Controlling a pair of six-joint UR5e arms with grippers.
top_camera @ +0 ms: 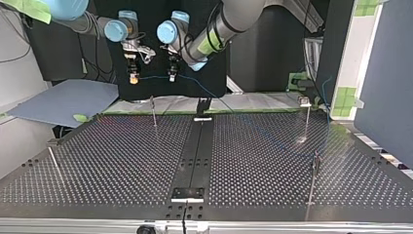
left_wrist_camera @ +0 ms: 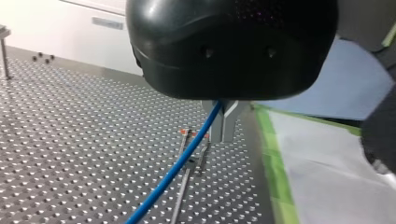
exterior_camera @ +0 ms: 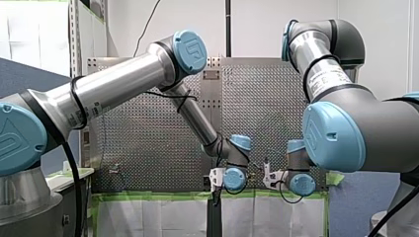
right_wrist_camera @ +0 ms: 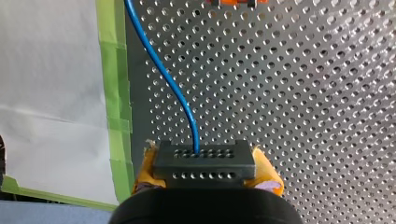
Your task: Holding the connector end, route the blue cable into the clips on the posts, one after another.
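Note:
The blue cable (left_wrist_camera: 173,170) runs out from between the metal fingers of my left gripper (left_wrist_camera: 222,122), which is shut on it above the perforated table (left_wrist_camera: 70,140). Below it lies a thin post (left_wrist_camera: 186,163) with an orange-tipped clip (left_wrist_camera: 185,133). My right gripper (right_wrist_camera: 205,171) is shut on the black connector (right_wrist_camera: 204,156), held between its yellow pads (right_wrist_camera: 145,164); the blue cable (right_wrist_camera: 161,70) leaves the connector's face. In the top view both grippers hang side by side past the table's far edge, my right gripper (top_camera: 132,75) and my left gripper (top_camera: 172,73), with the cable (top_camera: 152,77) stretched between them.
Slim clip posts stand on the table in the top view: one at the far left (top_camera: 154,111), one at the far right (top_camera: 308,117), one at the near right (top_camera: 313,181), one at the near left (top_camera: 53,163). Green tape (right_wrist_camera: 114,93) and white paper (right_wrist_camera: 46,93) border the table.

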